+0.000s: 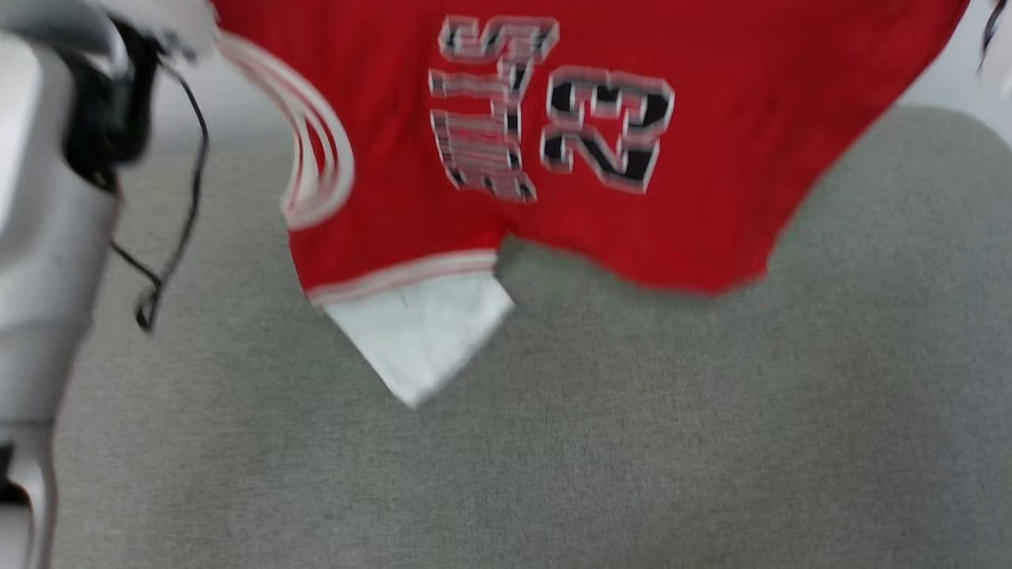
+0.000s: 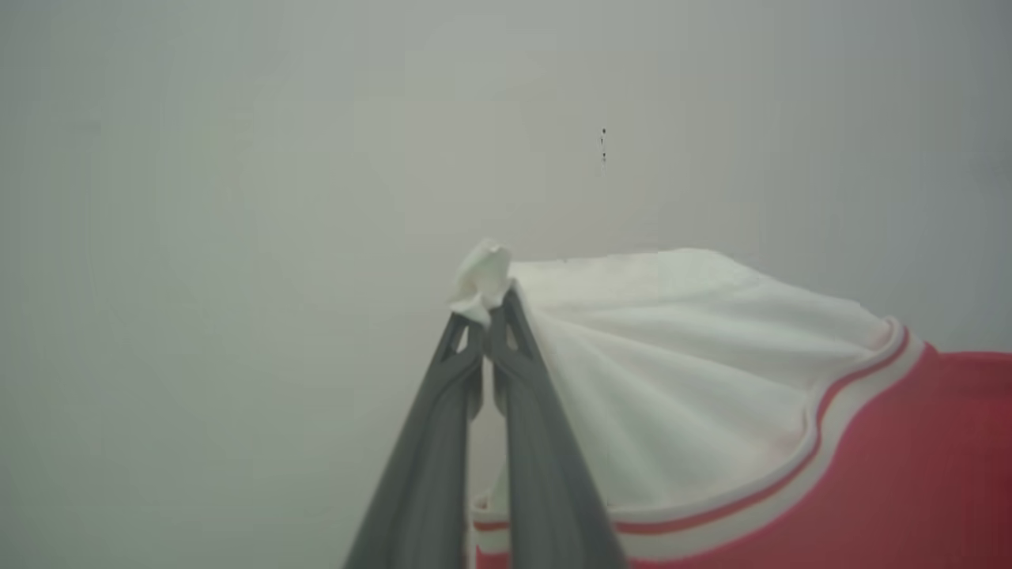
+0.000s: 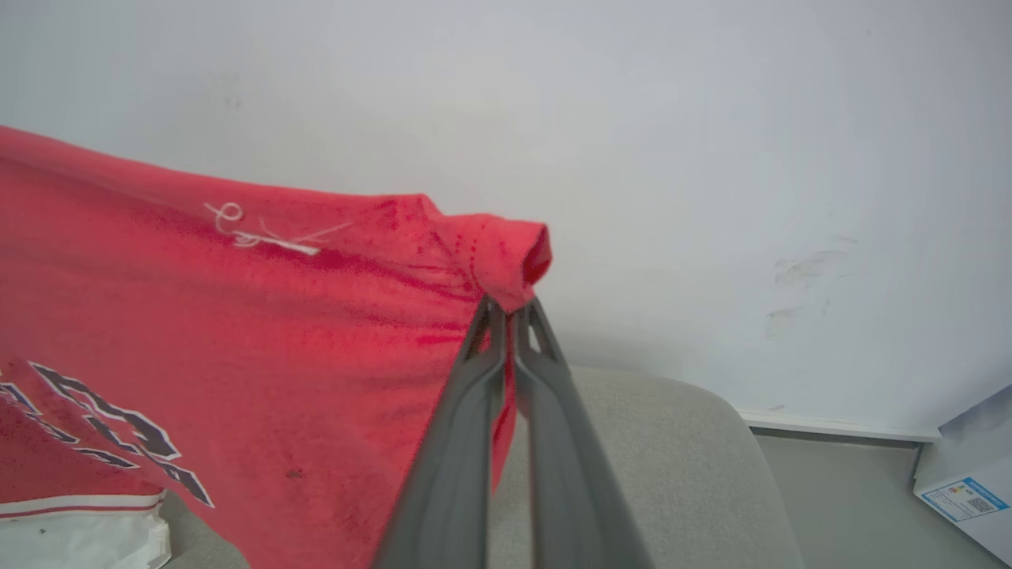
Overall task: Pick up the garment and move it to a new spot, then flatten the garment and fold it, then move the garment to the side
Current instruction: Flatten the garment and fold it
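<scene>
Over cushion (image 1: 632,442), garment (image 1: 727,158) lettering (image 1: 553,111), wrist views, pinched corners (image 2: 481,276)

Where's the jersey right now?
The jersey hangs across the top of the head view, over the grey cushion, spread between the grippers: the left gripper pinches a white sleeve tip, the right gripper a red corner.

The shirt (image 1: 751,118) is red, its sleeve (image 1: 419,332) white, its trim (image 1: 316,158) striped red and white, its lettering (image 1: 609,126) black edged white. The cushion (image 1: 553,474) is speckled grey.
</scene>
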Motion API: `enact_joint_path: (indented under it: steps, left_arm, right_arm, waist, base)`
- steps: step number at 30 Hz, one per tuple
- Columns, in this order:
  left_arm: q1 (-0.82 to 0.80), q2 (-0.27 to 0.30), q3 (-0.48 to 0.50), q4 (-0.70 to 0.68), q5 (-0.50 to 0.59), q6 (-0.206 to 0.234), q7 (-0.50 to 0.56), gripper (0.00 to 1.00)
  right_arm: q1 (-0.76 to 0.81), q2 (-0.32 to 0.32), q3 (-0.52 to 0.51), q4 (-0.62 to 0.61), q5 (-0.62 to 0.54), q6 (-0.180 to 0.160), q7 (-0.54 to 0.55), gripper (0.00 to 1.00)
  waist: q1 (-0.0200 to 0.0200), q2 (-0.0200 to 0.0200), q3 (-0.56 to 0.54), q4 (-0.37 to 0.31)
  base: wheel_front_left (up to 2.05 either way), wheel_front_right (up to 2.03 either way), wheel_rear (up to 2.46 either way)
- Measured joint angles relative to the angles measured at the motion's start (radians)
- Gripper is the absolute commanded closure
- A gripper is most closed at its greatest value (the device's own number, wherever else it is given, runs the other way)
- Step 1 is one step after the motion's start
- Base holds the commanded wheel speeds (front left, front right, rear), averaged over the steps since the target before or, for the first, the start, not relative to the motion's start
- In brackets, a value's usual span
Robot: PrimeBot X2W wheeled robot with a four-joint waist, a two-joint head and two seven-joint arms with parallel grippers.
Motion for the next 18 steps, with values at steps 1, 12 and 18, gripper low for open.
enact_joint_path:
  steps: [1, 12, 18]
  left_arm:
    - [-0.044, 0.003, -0.002, 0.018, 0.013, -0.005, -0.003, 1.0]
    - [-0.515, 0.054, 0.001, 0.103, 0.124, -0.038, -0.014, 1.0]
    - [-0.635, 0.063, 0.011, 0.118, 0.141, -0.032, -0.026, 1.0]
  right_arm:
    - [-0.029, 0.003, -0.005, 0.005, 0.001, 0.0, -0.02, 1.0]
    - [-0.405, 0.027, -0.009, 0.062, -0.044, 0.0, -0.263, 1.0]
    - [-0.544, 0.027, 0.04, 0.087, -0.056, 0.0, -0.369, 1.0]
  waist:
    - [0.0, 0.0, 0.018, -0.003]
    - [0.0002, 0.0, 0.312, -0.025]
    - [0.0003, 0.0, 0.462, -0.033]
  base:
    - [0.0, 0.0, 0.0]
    - [0.0, 0.0, 0.0]
    - [0.0, 0.0, 0.0]
